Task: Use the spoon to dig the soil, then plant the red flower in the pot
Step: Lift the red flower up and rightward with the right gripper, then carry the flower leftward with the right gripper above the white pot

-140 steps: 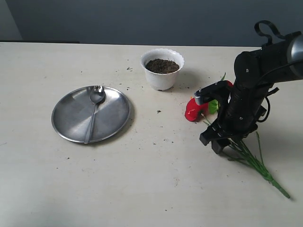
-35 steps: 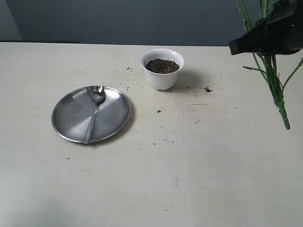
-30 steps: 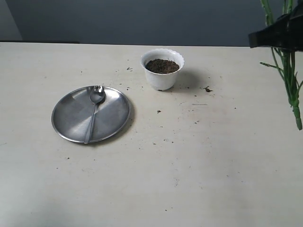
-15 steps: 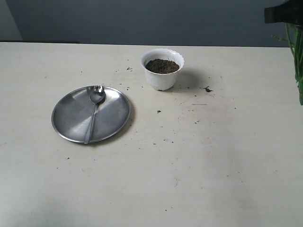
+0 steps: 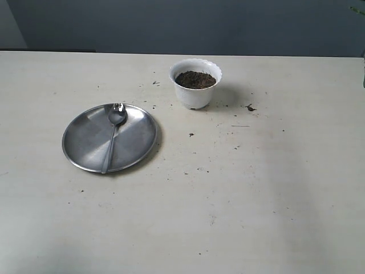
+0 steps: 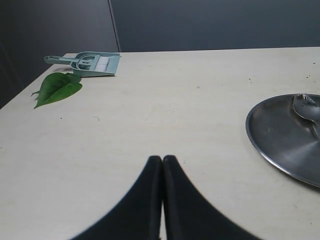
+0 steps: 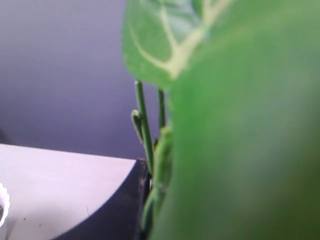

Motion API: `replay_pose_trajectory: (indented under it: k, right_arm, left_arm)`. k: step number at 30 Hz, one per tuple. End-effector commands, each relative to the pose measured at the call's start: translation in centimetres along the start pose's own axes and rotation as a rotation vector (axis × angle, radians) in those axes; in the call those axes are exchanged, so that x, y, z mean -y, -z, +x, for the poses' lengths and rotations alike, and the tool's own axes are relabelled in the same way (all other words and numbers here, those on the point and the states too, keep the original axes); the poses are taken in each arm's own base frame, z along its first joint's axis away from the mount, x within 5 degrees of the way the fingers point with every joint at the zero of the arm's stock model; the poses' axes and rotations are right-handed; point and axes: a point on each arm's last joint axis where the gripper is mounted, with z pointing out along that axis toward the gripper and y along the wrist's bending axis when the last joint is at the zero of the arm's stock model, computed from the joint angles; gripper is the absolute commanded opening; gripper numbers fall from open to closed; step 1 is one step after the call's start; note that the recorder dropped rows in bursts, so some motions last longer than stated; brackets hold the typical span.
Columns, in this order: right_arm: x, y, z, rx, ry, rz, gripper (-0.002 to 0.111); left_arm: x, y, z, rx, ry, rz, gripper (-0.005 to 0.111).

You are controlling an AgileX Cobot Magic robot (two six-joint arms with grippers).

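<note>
Flower stems (seemingly in right claw) show clearly wrist-side alone.

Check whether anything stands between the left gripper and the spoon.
Nothing visible does. Only open table lies between the shut left gripper and the steel plate, where the spoon lies uncovered.

The right gripper has lifted the flower off the table and carried it up past the exterior view's right edge.
</note>
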Motion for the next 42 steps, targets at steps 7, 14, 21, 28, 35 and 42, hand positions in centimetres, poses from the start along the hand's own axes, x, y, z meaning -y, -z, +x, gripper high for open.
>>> replay_pose_trajectory:
  k: [7, 14, 21, 28, 35, 42]
  right_arm:
    - [-2.0, -2.7, 0.8, 0.071, 0.004, -0.063, -0.001]
    - [-3.7, -3.7, 0.9, 0.136, -0.011, -0.132, -0.001]
    - [-5.0, -4.4, 0.4, 0.24, -0.032, -0.275, -0.001]
    - [-6.5, -6.9, -0.1, 0.217, 0.002, -0.426, -0.001]
    - [-8.6, -8.7, -1.8, 0.236, 0.064, -0.681, -0.001]
    - [-9.5, -10.7, -2.0, 0.149, 0.143, -0.835, -0.001]
  left_arm:
    - [0.0, 0.0, 0.1, 0.008, -0.006, -0.003, 0.0]
    - [0.0, 0.0, 0.1, 0.008, -0.006, -0.003, 0.0]
    - [0.0, 0.0, 0.1, 0.008, -0.006, -0.003, 0.0]
    - [0.0, 0.0, 0.1, 0.008, -0.006, -0.003, 0.0]
    - [0.0, 0.0, 0.1, 0.008, -0.006, -0.003, 0.0]
    - [0.0, 0.0, 0.1, 0.008, -0.006, -0.003, 0.0]
